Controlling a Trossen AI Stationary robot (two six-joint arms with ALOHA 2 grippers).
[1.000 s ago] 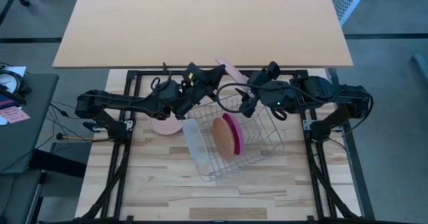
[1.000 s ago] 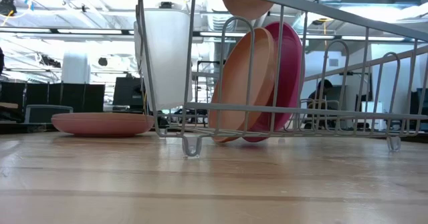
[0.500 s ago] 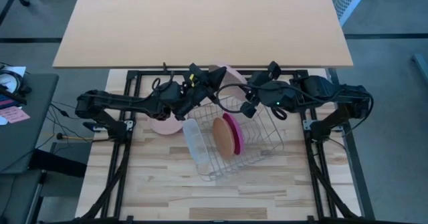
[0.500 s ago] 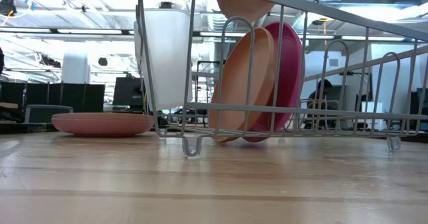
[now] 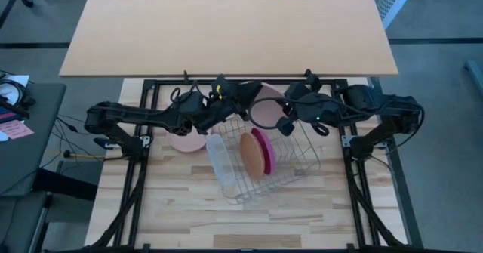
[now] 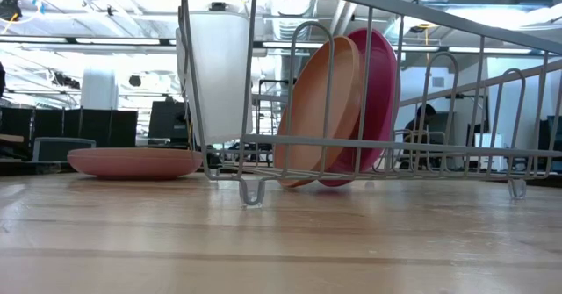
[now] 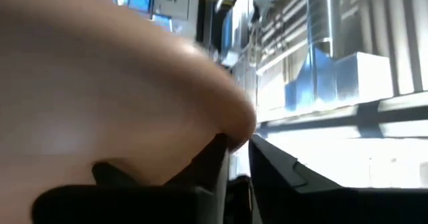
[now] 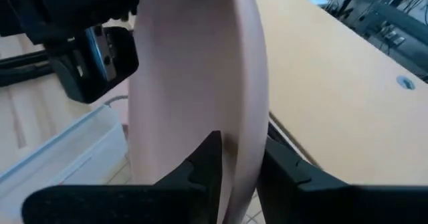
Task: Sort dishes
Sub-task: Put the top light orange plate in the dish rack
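A pale pink plate hangs in the air over the far end of the silver wire rack, between my two grippers. My left gripper is at its left rim and my right gripper is closing on its right rim. An orange-tan plate and a magenta plate stand on edge in the rack, beside a translucent tray. Another pink plate lies flat on the table left of the rack. My left gripper has the plate's rim between its fingers, which stand slightly apart. The rim lies against one finger, and a lit gap shows before the other. My right gripper has the plate's rim between its two fingers. It comes from the table's right and slants down. The plate is lifted clear of the rack.
A wide tan tabletop lies beyond the far edge. In the low view the rack's wires fill the middle, with the flat pink plate to their left. Bare wood lies near the front edge.
The pale pink plate has tipped from nearly edge-on to showing its face from above. It has swung from the far edge toward the right gripper. In the low view its lower edge has risen almost out of the picture. Both wrists have turned a little in place.
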